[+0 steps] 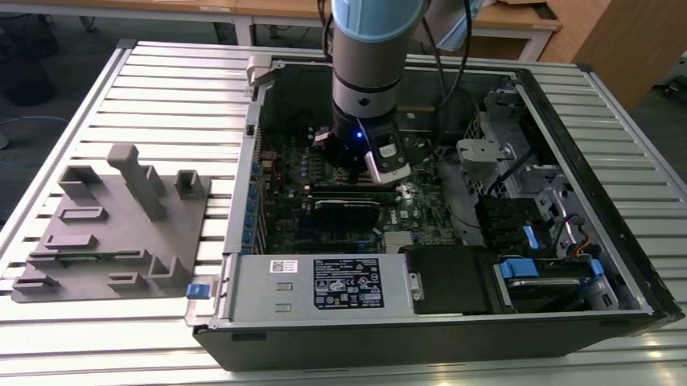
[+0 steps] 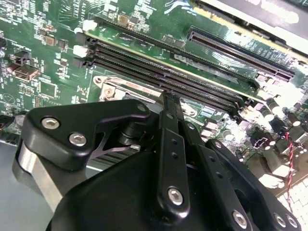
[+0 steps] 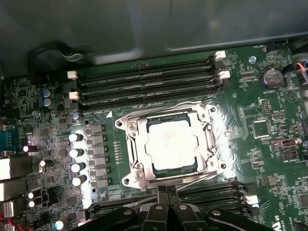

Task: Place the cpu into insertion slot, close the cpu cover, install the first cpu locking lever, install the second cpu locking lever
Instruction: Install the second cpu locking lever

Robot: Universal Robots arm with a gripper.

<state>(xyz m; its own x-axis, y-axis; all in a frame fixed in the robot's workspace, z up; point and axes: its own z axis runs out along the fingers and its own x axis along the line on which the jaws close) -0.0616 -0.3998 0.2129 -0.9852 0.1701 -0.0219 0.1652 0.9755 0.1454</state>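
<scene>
Jaws pressed together — in the first wrist view the gripper (image 3: 167, 193) shows its two black fingers meeting at a single point, nothing pinched between them. That tip hangs just beside the cpu cover (image 3: 169, 112), at the edge facing the nearer bank of long black memory slots (image 3: 211, 193).

And there is the cpu (image 3: 172, 146), its pale silver top sitting flat inside the insertion slot (image 3: 150, 168), the silver frame of the cover lying down around it. Thin wire levers (image 3: 192, 179) run along the cover's edges; whether they are latched cannot be told.

Beyond the cover, a second bank of memory slots (image 3: 144, 85) with white clips lies on the green motherboard (image 3: 250, 96). In the second wrist view the gripper (image 2: 168, 96) again comes to a closed point over a corner of the metal frame, close against the memory slots (image 2: 163, 67).

In the exterior view the arm (image 1: 365, 72) reaches straight down into the open computer case (image 1: 601, 161) — the case lies on the slatted desk (image 1: 129, 96), with a grey fixture block (image 1: 113, 225) to the case's side, on the exterior view's left.
</scene>
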